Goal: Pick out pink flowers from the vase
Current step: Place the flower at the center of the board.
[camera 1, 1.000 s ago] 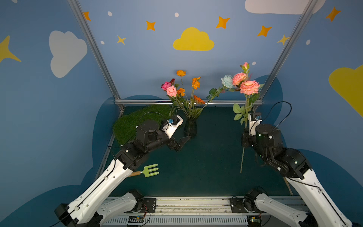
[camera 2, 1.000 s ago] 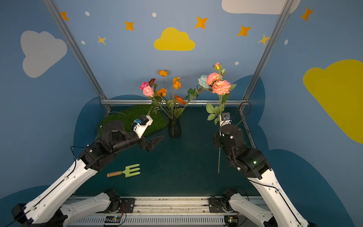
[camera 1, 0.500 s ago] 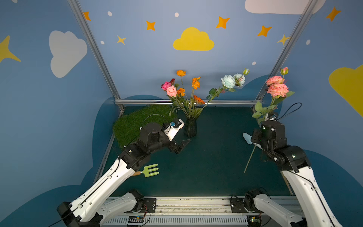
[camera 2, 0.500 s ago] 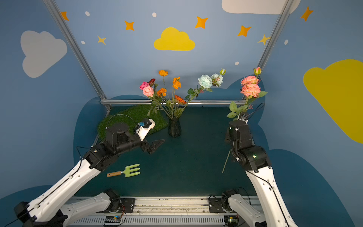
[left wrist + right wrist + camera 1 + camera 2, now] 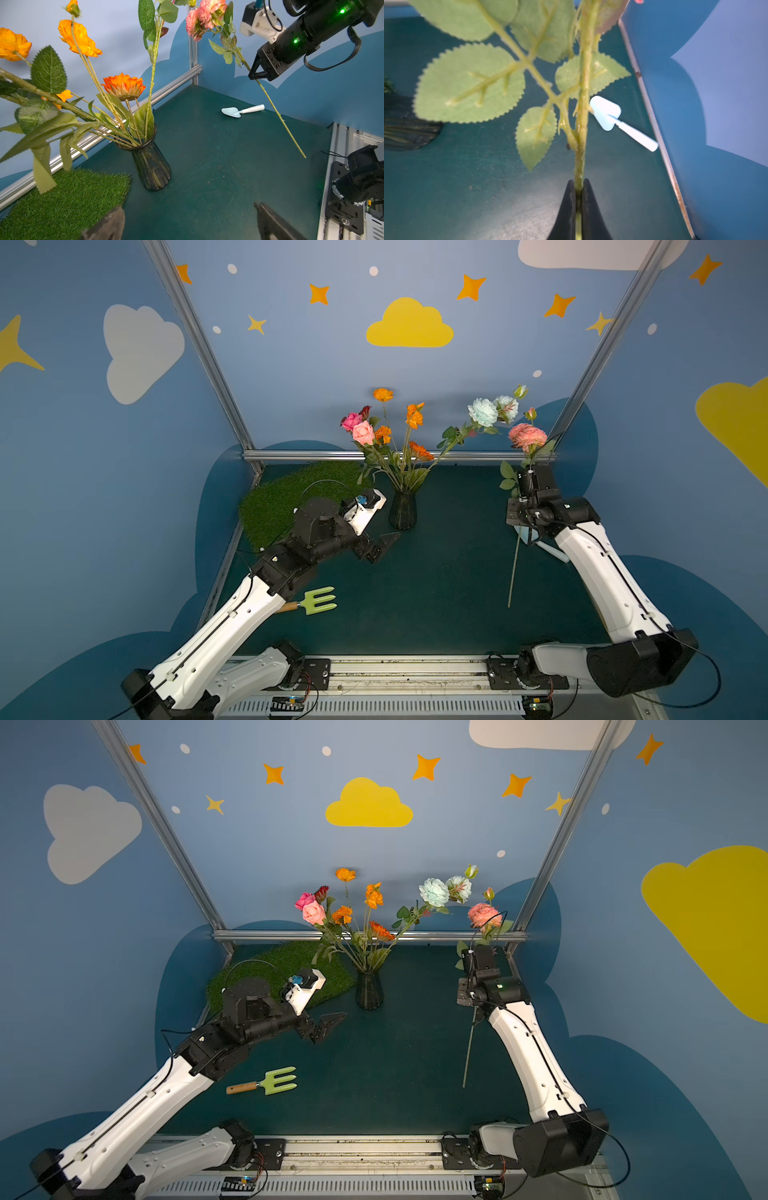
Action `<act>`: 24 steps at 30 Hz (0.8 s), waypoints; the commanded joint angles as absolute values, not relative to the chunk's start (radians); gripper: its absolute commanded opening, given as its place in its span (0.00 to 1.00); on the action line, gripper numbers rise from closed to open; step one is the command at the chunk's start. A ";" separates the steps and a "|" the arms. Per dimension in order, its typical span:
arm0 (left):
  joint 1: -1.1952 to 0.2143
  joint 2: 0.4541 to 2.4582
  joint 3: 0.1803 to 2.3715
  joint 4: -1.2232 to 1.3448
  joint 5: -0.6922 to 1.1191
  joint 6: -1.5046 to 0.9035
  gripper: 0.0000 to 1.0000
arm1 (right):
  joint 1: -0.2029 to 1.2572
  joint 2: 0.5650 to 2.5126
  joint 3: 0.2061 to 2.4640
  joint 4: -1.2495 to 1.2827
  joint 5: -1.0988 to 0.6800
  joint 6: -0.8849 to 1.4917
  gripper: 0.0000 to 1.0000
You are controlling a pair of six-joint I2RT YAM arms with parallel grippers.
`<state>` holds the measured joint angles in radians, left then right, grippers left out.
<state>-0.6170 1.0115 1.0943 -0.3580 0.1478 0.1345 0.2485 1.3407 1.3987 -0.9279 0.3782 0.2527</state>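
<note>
Since a second ago I have carried the peach flower (image 5: 527, 436) away from the vase (image 5: 402, 510) toward the right wall, lower and closer to the back rail than before. My right tool (image 5: 578, 199) is pressed together on its stem; the bloom stands above the tool, and the stem tail hangs below it with its tip clear of the table (image 5: 436, 593). The right arm reaches forward with the wrist turned down. My left tool (image 5: 380, 545) has crept slightly toward the vase; it hangs spread wide, low over the table, just in front of the vase. The pink rose (image 5: 363, 433) and magenta rose (image 5: 351, 420) sit in the vase, above and beyond that tool.
</note>
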 commanded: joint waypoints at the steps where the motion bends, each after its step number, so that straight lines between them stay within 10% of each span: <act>1: -0.612 0.993 1.076 -0.349 0.142 0.118 1.00 | 0.235 1.394 1.424 -0.946 0.308 0.250 0.00; 24: -0.603 0.961 1.057 -0.386 0.138 0.107 1.00 | 0.253 1.732 1.392 -0.841 0.063 0.149 0.00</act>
<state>-0.6079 0.9737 1.0691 -0.3672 0.1429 0.1051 0.2420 1.7325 1.4006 -0.8852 0.0933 0.1749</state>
